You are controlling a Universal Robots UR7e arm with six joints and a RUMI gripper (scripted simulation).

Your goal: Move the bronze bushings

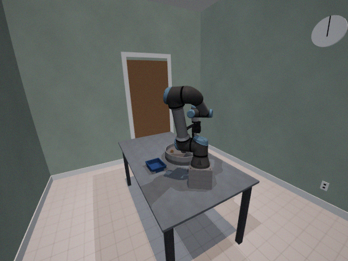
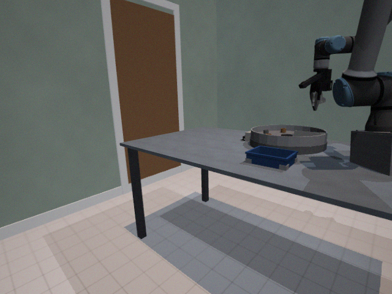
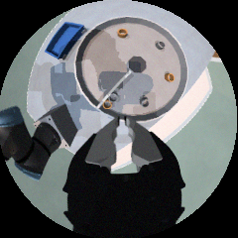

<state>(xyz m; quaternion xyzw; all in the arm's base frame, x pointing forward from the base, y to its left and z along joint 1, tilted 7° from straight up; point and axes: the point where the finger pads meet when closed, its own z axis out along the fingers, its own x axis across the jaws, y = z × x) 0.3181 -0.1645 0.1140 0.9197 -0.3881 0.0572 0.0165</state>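
Observation:
The round grey turntable (image 1: pixel 178 159) (image 2: pixel 288 139) (image 3: pixel 183 69) has a raised rim. In the wrist view it carries three bronze bushings: one bronze bushing (image 3: pixel 122 34) at the top, one bronze bushing (image 3: pixel 172 77) at the right, and one bronze bushing (image 3: pixel 107 107) at the lower left. Three steel bushings also stand there: one steel bushing (image 3: pixel 161 43) at the upper right, one steel bushing (image 3: pixel 113 97) close beside the lower-left bronze one, and one steel bushing (image 3: pixel 144 102) at the lower right. The blue crate (image 1: pixel 155 165) (image 2: pixel 271 158) (image 3: pixel 64 40) looks empty. My gripper (image 2: pixel 314 108) (image 3: pixel 121 116) is shut, empty, well above the turntable.
A dark hub (image 3: pixel 137 64) stands at the turntable's centre, with a thin pale bar (image 3: pixel 116 86) running from it to the rim. The arm's base block (image 1: pixel 200 178) stands on the table (image 1: pixel 193 206) near the turntable. Small pale corner brackets (image 2: pixel 283 166) hold the crate's corners.

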